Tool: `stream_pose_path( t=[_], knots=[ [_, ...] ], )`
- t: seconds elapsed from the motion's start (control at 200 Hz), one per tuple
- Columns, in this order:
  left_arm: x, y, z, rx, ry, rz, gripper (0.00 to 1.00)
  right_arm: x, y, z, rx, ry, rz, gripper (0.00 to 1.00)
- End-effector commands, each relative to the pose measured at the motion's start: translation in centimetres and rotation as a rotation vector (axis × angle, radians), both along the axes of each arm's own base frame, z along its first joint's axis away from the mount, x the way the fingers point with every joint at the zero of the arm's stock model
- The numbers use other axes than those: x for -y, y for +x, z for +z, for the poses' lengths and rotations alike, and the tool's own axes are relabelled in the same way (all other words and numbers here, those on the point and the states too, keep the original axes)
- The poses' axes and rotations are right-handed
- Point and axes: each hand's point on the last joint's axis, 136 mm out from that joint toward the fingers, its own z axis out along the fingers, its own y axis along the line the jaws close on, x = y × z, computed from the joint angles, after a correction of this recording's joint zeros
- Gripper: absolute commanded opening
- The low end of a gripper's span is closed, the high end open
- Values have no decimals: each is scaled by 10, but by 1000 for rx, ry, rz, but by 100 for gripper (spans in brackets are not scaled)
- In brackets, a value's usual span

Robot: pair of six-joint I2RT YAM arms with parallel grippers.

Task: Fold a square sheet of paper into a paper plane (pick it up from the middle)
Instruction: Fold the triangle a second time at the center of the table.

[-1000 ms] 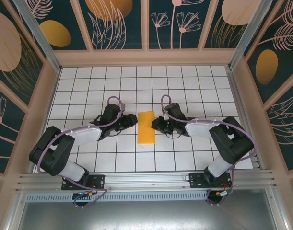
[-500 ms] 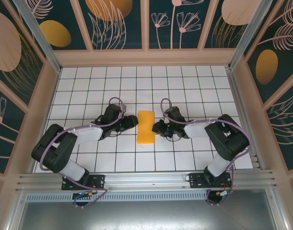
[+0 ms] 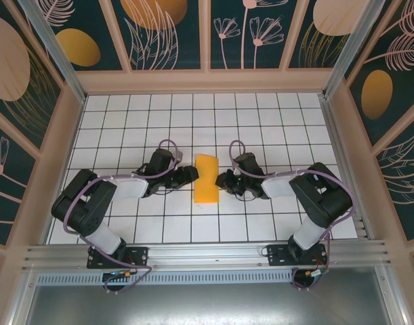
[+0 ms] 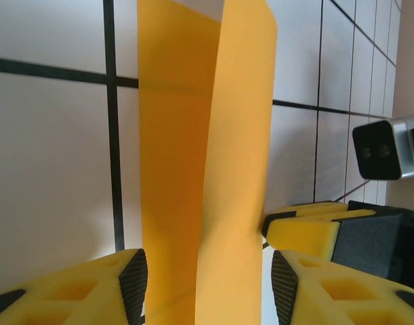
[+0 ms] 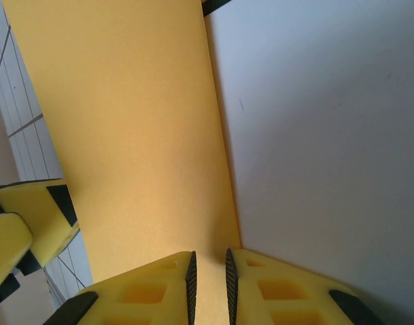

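Note:
The square sheet of paper (image 3: 207, 179) lies mid-table, folded into a narrow orange-yellow strip about two tiles long. In the left wrist view the paper (image 4: 200, 169) has one layer lifted over the other. My left gripper (image 3: 191, 175) is at its left edge, open. The strip runs between the spread pads of the left gripper (image 4: 207, 271), which sit just off its sides. My right gripper (image 3: 222, 181) is at the strip's right edge. The right gripper (image 5: 210, 261) has its pads a narrow gap apart over the paper (image 5: 139, 135), and I cannot tell whether they pinch it.
The white tiled table (image 3: 193, 122) is walled by wooden frames and patterned panels at the back and both sides. An aluminium rail (image 3: 207, 254) runs along the near edge by the arm bases. One right finger (image 4: 305, 230) shows beside the strip in the left wrist view.
The left gripper has crept right onto the strip's left edge and its elbow has swung in. The right gripper has shifted slightly nearer. The strip's far end now looks slanted.

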Motion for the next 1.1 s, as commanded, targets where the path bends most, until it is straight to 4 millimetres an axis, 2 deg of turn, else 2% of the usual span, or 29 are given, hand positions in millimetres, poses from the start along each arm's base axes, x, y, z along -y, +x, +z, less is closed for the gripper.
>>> stream_pose_path(
  t=[0.0,0.23,0.45,0.46,0.485,0.59,0.696,0.781,0.891,1.096],
  knots=[
    [11,-2,5,-10,-56,-37,53,7,-17,-20,-64,-47,-3,23],
    [21,-3,6,-21,-105,-80,45,7,-18,-23,-73,-53,2,23],
    [27,-2,9,-18,-133,-95,44,6,-18,-21,-69,-46,3,23],
    [26,-2,2,-33,-125,-95,44,5,-17,-20,-68,-43,2,23],
    [26,-2,0,-38,-122,-93,43,5,-18,-20,-68,-42,3,23],
    [28,0,1,-31,-126,-98,37,3,-18,-18,-65,-33,5,23],
    [29,2,0,-27,-123,-108,26,-2,-18,-14,-62,-13,10,23],
    [29,3,-3,-23,-86,-124,16,-6,-15,-4,-40,17,12,23],
    [21,5,-10,-13,14,-147,8,-7,-9,18,22,43,4,26],
    [17,2,-13,-9,78,-201,5,11,1,49,174,-20,-37,37]
  ],
)
